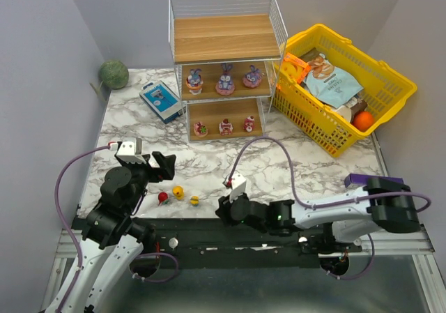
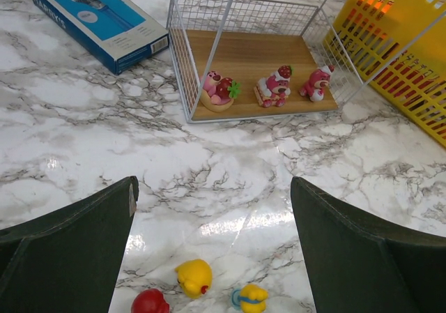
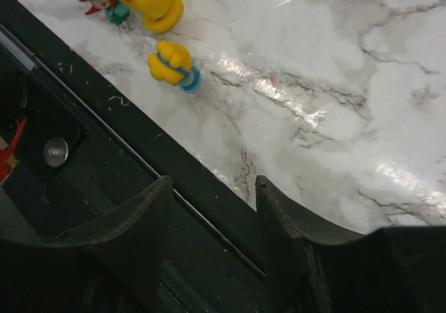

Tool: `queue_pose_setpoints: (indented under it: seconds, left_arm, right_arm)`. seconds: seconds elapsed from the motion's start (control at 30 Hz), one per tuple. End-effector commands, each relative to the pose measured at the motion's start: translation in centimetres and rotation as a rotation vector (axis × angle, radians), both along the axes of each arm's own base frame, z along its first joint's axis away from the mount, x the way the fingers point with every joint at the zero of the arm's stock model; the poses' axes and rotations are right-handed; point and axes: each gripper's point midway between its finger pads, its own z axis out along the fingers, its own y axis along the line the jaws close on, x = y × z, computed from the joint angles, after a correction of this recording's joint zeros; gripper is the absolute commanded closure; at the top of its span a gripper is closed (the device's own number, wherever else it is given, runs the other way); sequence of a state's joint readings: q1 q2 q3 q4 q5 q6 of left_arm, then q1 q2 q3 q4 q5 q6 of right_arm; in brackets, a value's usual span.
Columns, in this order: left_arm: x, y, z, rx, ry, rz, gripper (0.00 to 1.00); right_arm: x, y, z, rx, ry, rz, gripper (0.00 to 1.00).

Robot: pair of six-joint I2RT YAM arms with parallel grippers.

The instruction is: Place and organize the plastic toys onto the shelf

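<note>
Hugging the table [image 1: 293,180] edge, three toys [image 1: 178,193] by the wide-spread left gripper [image 2: 212,194]

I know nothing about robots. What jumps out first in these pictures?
The bright yellow basket of snack packets at the far right grabs the eye. Beside it stands a white wire shelf with six little toys lined up on its two lower boards. Near the front, three loose toys, one red-haired and two yellow, sit on the marble table close to the open left fingers.
</note>
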State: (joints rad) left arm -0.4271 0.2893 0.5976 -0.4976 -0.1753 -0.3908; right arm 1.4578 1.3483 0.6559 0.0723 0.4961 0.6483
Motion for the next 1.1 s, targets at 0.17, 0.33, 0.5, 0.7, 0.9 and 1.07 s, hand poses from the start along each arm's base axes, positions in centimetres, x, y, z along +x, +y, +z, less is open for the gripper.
queue_pose_setpoints:
  seconds: [0.17, 0.33, 0.5, 0.7, 0.9, 1.07]
  left_arm:
    - [0.2, 0.5, -0.2, 0.000, 0.001, 0.030, 0.01]
    - [0.1, 0.6, -0.1, -0.002, -0.001, 0.035, 0.01]
    - [0.1, 0.6, -0.1, -0.002, -0.001, 0.033, 0.01]
    - [0.2, 0.6, -0.1, 0.000, 0.000, 0.038, 0.01]
    - [0.2, 0.7, -0.1, 0.001, -0.001, 0.039, 0.01]
    - [0.2, 0.7, -0.2, 0.001, 0.001, 0.041, 0.01]
  right_arm:
    - [-1.5, 7.2, -1.4, 0.164, -0.054, -0.050, 0.72]
    - [-1.3, 9.2, -2.6, 0.197, -0.073, -0.048, 0.81]
    - [-0.5, 10.6, -3.3, 0.192, -0.120, -0.081, 0.89]
    - [0.4, 11.7, -5.2, 0.136, -0.138, -0.106, 0.93]
    - [1.3, 11.0, -7.2, 0.097, -0.113, -0.142, 0.95]
    - [2.0, 9.7, -8.9, 0.068, -0.104, -0.171, 0.95]
